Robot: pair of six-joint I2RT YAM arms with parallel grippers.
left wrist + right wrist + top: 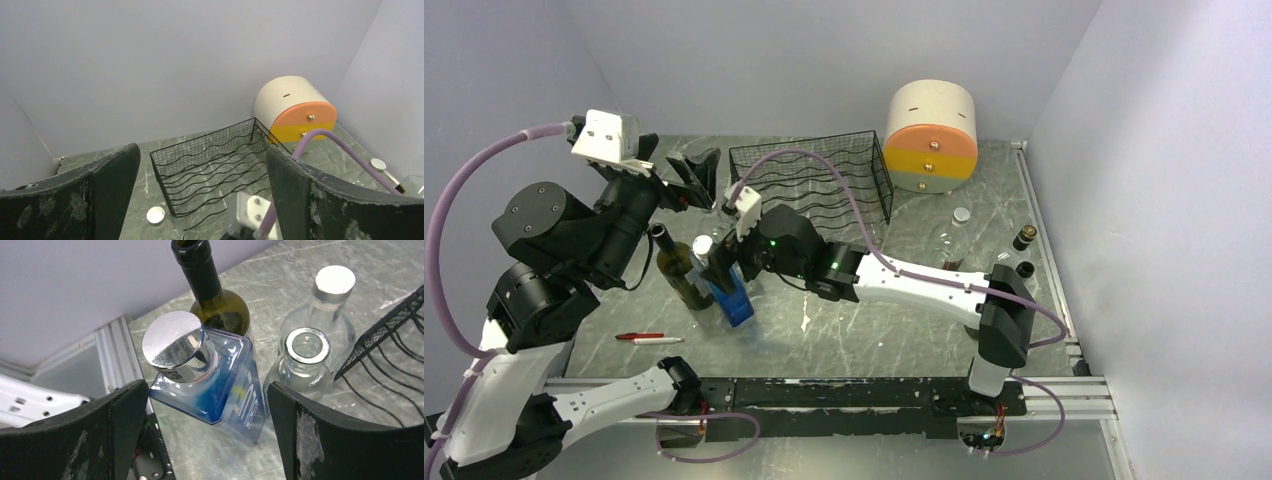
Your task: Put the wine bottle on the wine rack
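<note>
The dark green wine bottle [682, 275] stands upright and uncapped at the left of the table; it also shows in the right wrist view [215, 295]. The black wire wine rack [814, 185] stands at the back middle with no bottles in it, and shows in both wrist views [215, 170] [395, 340]. My left gripper [689, 175] is open and empty, raised left of the rack [202, 152]. My right gripper [721, 262] is open beside the wine bottle, its jaws framing a blue square bottle [215, 385] with a silver cap, not closed on it [207, 390].
Two clear glass bottles [305, 360] [330, 300] stand between the blue bottle and the rack. The round cream, orange and yellow drawer unit [931, 135] sits back right. A clear bottle [949, 240] and two dark bottles [1024, 237] are at the right. Two pens [649, 339] lie front left.
</note>
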